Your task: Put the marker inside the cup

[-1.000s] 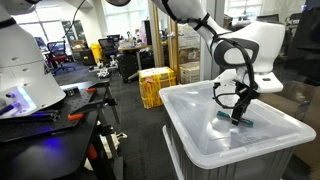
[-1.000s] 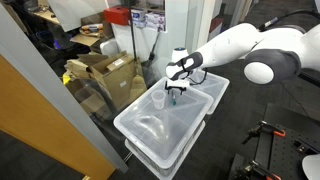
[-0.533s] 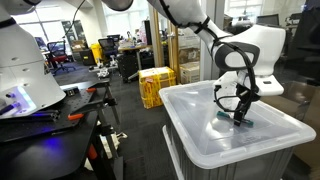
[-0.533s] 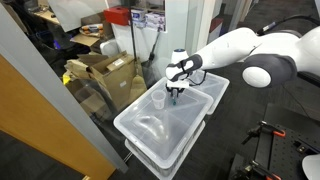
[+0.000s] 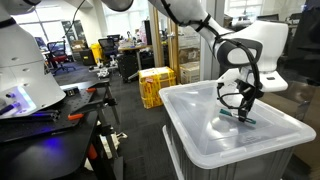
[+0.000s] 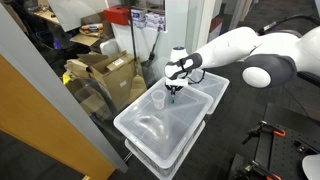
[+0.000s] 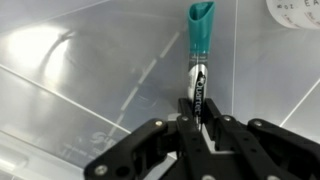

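Okay, so the marker is seen pinched in the claw, low over the white surface. Grasping looks done, so lifting is probably what's needed next, then it has to be carried over to the clear cup nearby and tipped upright.

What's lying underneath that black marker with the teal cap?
The translucent white plastic bin lid shows beneath the black teal-capped marker. The black robot hand covers the marker's lower end, so nothing under that part can be seen.

Arm bent downward, gripper pinched on the marker
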Controlling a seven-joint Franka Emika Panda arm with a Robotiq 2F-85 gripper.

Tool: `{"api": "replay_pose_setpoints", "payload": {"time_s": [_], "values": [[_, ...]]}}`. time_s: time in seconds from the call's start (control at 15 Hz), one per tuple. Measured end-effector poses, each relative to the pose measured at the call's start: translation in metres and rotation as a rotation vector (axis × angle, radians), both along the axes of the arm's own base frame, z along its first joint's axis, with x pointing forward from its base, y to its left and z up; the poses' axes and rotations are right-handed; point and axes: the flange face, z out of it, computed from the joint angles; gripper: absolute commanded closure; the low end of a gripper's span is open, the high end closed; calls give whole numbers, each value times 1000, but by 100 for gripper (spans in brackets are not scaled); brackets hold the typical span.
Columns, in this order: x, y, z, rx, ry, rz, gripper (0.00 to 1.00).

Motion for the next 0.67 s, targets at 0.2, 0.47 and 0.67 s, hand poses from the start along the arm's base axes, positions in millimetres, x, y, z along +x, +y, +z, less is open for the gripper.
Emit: {"api": "replay_pose_setpoints", "payload": {"time_s": [0.2,0.47,0.67], "values": [[7,-3,18,-12,-23,1,95],[18,-9,54,-30,-65,-3,95],[25,-13,84,-53,-117,-10,95]]}}
